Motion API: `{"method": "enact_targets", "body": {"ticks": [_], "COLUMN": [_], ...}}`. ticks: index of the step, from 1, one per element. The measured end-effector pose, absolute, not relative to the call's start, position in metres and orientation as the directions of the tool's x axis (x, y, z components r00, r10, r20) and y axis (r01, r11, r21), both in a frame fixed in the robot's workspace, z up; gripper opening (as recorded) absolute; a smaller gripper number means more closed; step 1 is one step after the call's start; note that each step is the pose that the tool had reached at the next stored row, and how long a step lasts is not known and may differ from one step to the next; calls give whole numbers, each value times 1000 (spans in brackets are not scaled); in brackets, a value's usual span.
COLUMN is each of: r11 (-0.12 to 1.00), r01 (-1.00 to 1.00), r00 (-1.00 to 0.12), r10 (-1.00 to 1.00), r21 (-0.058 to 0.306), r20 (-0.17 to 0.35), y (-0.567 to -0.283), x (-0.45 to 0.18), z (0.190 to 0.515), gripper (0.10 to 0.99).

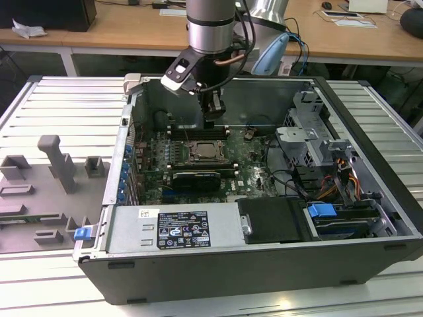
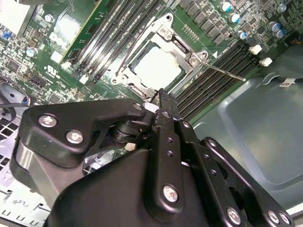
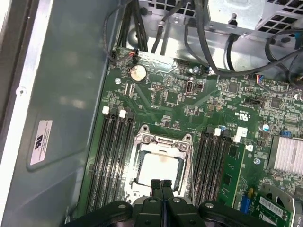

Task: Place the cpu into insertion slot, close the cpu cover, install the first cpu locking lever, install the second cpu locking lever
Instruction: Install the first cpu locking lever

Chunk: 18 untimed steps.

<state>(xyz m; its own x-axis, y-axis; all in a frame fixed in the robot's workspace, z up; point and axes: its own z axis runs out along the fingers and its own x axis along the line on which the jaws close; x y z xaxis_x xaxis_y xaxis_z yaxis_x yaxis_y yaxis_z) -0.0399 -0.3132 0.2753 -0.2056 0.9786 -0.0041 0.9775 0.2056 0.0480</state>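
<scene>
In the exterior view the gripper [image 1: 212,121] hangs inside the open computer case [image 1: 264,277], at 12 o'clock of the cpu cover [image 1: 207,150]. In the second wrist view its fingers [image 2: 165,106] are pressed together (nothing between them) beside the socket. There the cpu [image 2: 158,66] lies framed by the flat-lying cover, and a thin lever [image 2: 222,72] juts outward. In the first wrist view the closed fingers [image 3: 155,185] overlap the cpu [image 3: 158,165] at its edge.

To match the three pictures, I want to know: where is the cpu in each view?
Exterior view: the cpu lies on the motherboard, near the end effector.
Second wrist view: cpu just beyond the end effector's tip.
First wrist view: cpu between the memory slot banks.
Shared landmark: the silver cpu cover framing it.
</scene>
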Motion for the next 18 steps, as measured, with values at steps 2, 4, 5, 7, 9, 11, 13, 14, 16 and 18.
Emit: {"method": "enact_targets", "body": {"ticks": [2, 4, 5, 7, 9, 11, 13, 14, 16, 18], "r11": [226, 241, 247, 257, 274, 288, 301, 309, 324, 332], "r01": [973, 969, 968, 965, 961, 956, 952, 950, 945, 942], "r00": [-226, -241, -248, -257, -274, -288, -301, -309, -324, -332], "r10": [974, 970, 969, 966, 962, 958, 953, 951, 946, 943], "r21": [48, 48, 48, 48, 48, 48, 48, 48, 48, 48], "r20": [-4, -4, -4, -4, -4, -4, -4, -4, -4, -4], "y": [-313, -313, -313, -313, -313, -313, -313, -313, -313, -313], "x": [-40, -40, -40, -40, -40, -40, -40, -40, -40, -40], "z": [275, 275, 275, 275, 275, 275, 275, 275, 275, 275], "gripper": [102, 102, 102, 102, 102, 102, 102, 102, 102, 102]}}
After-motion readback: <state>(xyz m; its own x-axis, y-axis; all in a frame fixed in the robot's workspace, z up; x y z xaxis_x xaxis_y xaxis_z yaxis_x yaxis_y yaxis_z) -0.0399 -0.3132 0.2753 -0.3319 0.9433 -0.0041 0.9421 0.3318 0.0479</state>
